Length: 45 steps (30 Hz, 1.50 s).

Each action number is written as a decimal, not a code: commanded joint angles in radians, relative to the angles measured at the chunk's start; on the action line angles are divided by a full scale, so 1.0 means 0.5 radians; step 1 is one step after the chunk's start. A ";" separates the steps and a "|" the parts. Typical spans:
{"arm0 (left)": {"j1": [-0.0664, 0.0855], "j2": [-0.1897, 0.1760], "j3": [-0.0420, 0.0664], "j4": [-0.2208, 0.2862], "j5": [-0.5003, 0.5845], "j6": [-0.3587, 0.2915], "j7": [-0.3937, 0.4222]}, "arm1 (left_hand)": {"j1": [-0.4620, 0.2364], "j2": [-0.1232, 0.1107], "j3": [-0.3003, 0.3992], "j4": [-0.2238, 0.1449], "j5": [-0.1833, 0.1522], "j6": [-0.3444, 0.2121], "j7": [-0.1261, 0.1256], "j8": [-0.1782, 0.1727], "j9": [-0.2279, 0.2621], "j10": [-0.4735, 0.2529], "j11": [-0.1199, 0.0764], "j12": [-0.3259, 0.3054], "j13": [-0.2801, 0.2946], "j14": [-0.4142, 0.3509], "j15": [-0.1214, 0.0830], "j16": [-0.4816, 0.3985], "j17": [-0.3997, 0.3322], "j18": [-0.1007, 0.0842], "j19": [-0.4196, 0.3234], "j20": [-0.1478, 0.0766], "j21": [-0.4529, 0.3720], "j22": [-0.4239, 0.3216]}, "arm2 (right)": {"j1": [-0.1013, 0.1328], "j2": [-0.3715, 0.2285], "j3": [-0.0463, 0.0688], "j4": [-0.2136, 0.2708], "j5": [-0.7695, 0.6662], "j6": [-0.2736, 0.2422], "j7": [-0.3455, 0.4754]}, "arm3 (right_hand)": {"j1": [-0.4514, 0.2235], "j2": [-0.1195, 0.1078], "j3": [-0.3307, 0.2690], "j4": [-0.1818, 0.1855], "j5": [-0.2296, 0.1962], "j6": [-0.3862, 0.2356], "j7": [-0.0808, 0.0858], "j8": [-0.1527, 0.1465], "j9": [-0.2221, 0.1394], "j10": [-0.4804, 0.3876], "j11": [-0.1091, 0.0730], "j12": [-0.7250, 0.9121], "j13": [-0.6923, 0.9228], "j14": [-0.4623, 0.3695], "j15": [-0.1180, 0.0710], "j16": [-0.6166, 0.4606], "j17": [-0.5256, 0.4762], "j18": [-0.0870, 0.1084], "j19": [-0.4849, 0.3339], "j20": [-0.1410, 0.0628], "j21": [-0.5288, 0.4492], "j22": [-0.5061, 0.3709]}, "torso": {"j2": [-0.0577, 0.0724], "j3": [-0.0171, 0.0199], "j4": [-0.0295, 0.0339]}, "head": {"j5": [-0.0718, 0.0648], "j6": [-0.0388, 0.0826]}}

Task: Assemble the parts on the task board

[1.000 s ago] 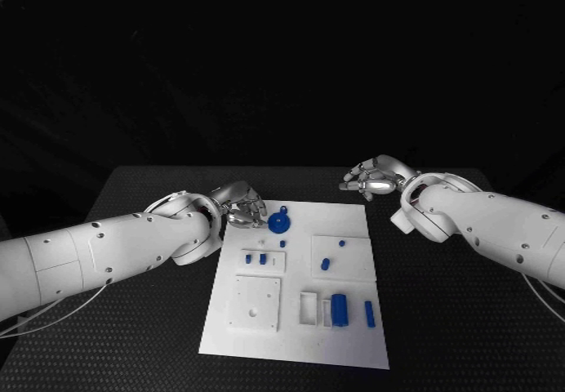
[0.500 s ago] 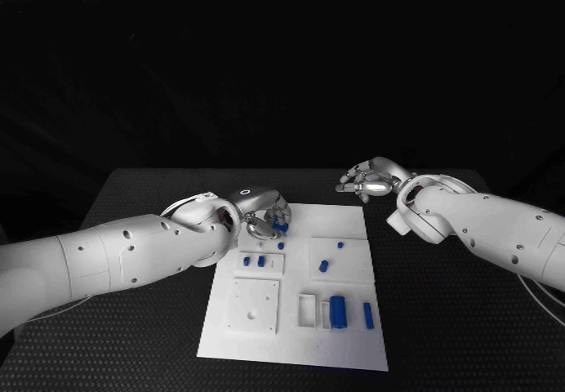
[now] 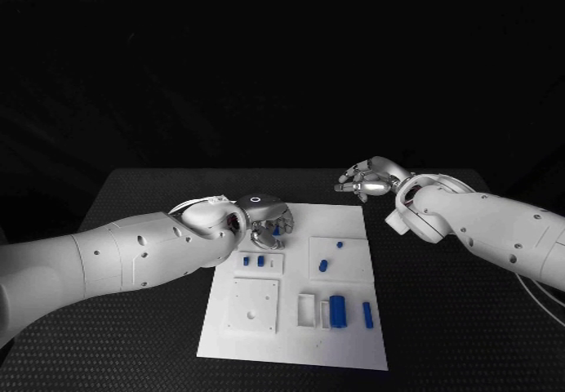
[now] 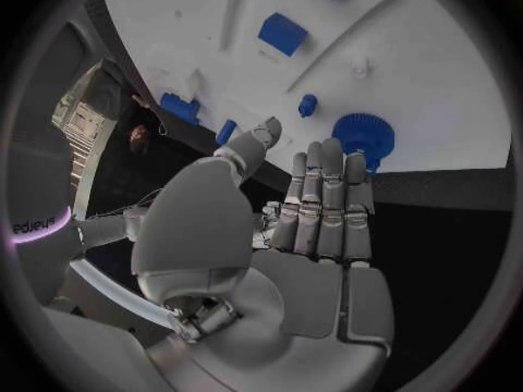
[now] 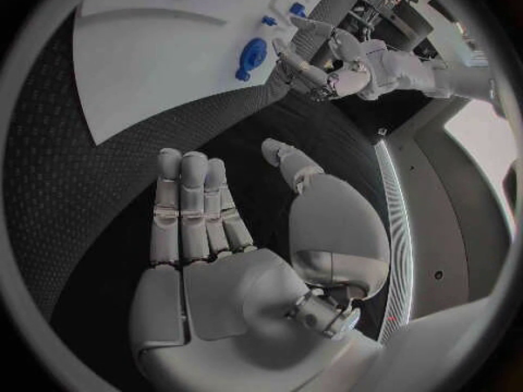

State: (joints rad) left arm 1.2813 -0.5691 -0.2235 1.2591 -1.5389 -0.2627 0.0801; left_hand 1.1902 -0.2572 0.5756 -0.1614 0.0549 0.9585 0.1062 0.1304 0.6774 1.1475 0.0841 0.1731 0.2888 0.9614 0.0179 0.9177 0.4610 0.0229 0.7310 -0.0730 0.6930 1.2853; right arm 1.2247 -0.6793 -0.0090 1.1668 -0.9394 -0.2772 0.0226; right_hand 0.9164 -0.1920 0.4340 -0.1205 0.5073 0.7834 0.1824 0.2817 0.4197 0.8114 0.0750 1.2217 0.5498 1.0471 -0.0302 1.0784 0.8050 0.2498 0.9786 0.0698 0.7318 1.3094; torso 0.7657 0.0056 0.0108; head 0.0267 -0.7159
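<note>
From my station I see the flat white task board (image 3: pixel 295 327) lying mid-table on the black table (image 3: pixel 471 343). Along its near edge 2 long blue bar-shaped parts (image 3: pixel 338 311) stand beside a white slotted frame. Toward the middle sit 2 small blue pegs (image 3: pixel 253 261) in a raised square. At the far left corner my silver left hand (image 3: pixel 266 217) hovers over a round blue gear part (image 4: pixel 363 136), fingers apart, gripping nothing. Beyond the far right corner my silver right hand (image 3: pixel 368 180) hangs over bare table, fingers spread and empty.
</note>
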 commanded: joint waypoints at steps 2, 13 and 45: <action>-0.004 0.023 -0.018 -0.015 -0.072 0.080 -0.003 | 0.017 0.010 0.011 0.011 0.014 0.008 0.009 0.014 -0.017 0.049 0.000 -0.017 -0.005 -0.020 0.011 -0.022 0.005 -0.005 -0.006 -0.006 -0.026 0.006 | -0.001 0.001 0.001 -0.001 0.001 0.013 0.034 | 0.006 0.021 0.002 -0.015 0.000 0.003 0.010 0.010 -0.003 -0.013 0.003 0.009 -0.004 -0.016 0.001 0.010 -0.004 0.024 -0.008 0.002 -0.003 0.040 | 0.000 -0.0011 0.002 | -0.002 -0.006; -0.025 0.035 -0.021 -0.059 -0.104 0.065 -0.040 | 0.023 0.024 0.022 0.013 0.028 0.008 0.008 0.027 -0.040 0.065 0.007 -0.055 -0.018 -0.059 0.038 -0.086 -0.001 -0.008 -0.036 0.017 -0.065 0.009 | 0.000 -0.003 0.001 -0.007 0.181 0.070 0.091 | 0.012 0.078 0.123 -0.113 -0.079 0.008 0.048 0.038 -0.007 -0.099 0.092 -0.623 -0.436 -0.331 0.192 -0.575 -0.326 -0.060 -0.464 0.161 -0.482 -0.147 | -0.001 -0.0012 0.003 | -0.009 -0.010; -0.058 0.099 -0.021 -0.163 -0.124 0.160 -0.067 | 0.044 0.135 0.030 0.006 0.048 0.067 0.017 0.080 -0.060 0.117 0.003 -0.092 -0.026 -0.027 0.034 -0.106 0.030 -0.001 -0.019 0.019 -0.083 0.033 | 0.000 0.012 0.001 -0.018 0.234 0.114 0.108 | 0.042 0.108 0.144 -0.144 -0.081 -0.012 0.055 0.061 -0.052 0.170 0.191 -1.563 -0.968 -0.397 0.368 -1.273 -0.785 -0.049 -0.690 0.321 -0.996 -0.435 | -0.001 -0.0014 0.003 | -0.014 -0.016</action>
State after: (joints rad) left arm 1.2572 -0.5230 -0.2313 1.1829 -1.5907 -0.2181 0.0586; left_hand 1.2098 -0.1992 0.5867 -0.1559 0.0727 0.9848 0.1138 0.1664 0.6484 1.1994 0.0854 0.1307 0.2762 0.9436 0.0356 0.8679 0.4749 0.0231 0.7188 -0.0603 0.6580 1.3012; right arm 1.2248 -0.6744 -0.0090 1.1570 -0.8269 -0.2346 0.0642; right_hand 0.9425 -0.1391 0.5064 -0.1987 0.4608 0.7820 0.2012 0.3157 0.3955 0.8902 0.1679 0.4440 0.0663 0.8466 0.1490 0.4481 0.4134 0.2166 0.6354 0.2234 0.2375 1.0934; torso 0.7651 0.0054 0.0120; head 0.0200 -0.7236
